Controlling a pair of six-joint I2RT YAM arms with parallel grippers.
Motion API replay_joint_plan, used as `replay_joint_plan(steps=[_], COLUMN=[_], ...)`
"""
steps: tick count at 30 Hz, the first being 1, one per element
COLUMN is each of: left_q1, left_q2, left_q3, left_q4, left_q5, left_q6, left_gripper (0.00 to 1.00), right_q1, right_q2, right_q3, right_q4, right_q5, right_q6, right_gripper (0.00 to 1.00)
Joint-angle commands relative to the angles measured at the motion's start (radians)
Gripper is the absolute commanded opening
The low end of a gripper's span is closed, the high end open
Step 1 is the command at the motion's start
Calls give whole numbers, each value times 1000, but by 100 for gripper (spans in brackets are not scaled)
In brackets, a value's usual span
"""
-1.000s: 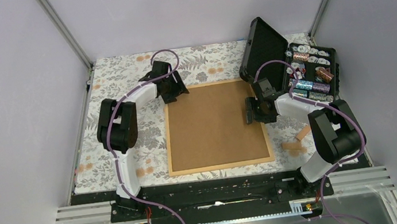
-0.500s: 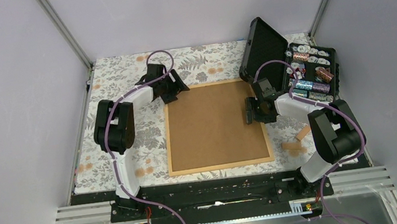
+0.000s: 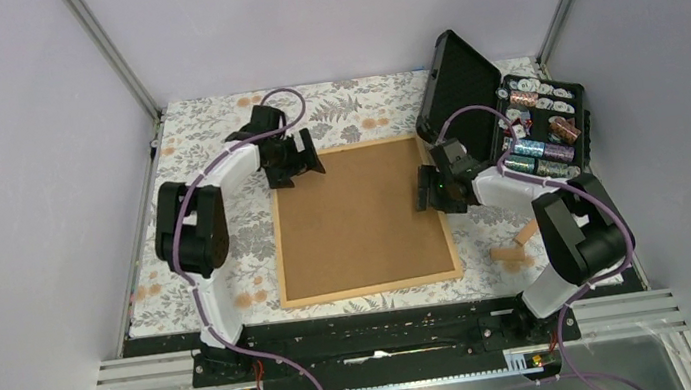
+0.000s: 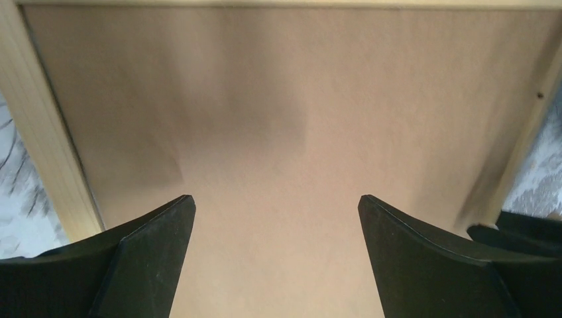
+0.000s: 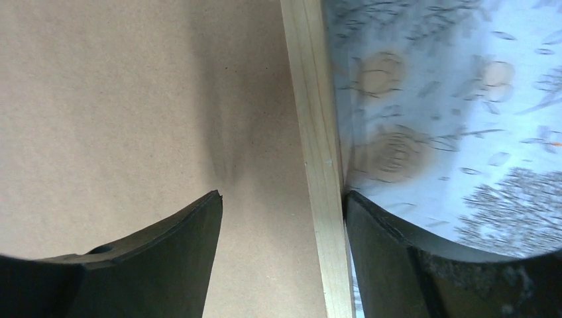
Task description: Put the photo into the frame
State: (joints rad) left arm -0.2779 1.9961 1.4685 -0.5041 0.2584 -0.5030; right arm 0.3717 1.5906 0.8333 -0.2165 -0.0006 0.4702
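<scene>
Black and spread wide, the left tool (image 3: pixel 297 166) sits at the far left corner of the frame (image 3: pixel 374 290). Its wrist view shows both fingers (image 4: pixel 152 258) well apart over the brown backing board (image 4: pixel 285 99), with the frame's (image 4: pixel 46 146) pale left rail just beside the left finger. The tips do not touch the board.

The frame lies flat, back side up, in the middle of the flower-patterned surface (image 3: pixel 253 252), slightly turned so its near edge runs a little askew. The backing board (image 3: pixel 360 218) fills it from rail to rail.

At the frame's right rail, toward the far end, is the right tool (image 3: pixel 428 191), partly open and straddling that rail. In its wrist view one finger (image 5: pixel 166 258) is over the board (image 5: pixel 112 99), apart from the wood, and the other touches the outer side of the frame (image 5: pixel 318 165), over the surface (image 5: pixel 450 86).

Farther right, at the far corner, a black hard case (image 3: pixel 453 85) stands open, its lid upright. Near it, two small wooden blocks (image 3: pixel 513 254) lie on the surface.
</scene>
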Motion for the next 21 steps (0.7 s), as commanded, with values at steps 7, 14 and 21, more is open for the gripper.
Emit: replay_joint_plan(steps=[7,14,21], left_q1=[-91,-285,-309], left_q2=[-184,-76,-44], left_q3=[-172,-147,-254], left_q4=[68,200,273], left_q5=[233,268,209], left_q6=[-32,-120,-163], left_gripper=[84,77,68], right_q1=[100,-62,-89], right_q2=[-23,-135,-85], right_q3=[5,-69,-83], right_q4=[84,13,74], right_q5=[-216,-346,-397], right_q6=[155,23,-19], right_gripper=[74,69,61])
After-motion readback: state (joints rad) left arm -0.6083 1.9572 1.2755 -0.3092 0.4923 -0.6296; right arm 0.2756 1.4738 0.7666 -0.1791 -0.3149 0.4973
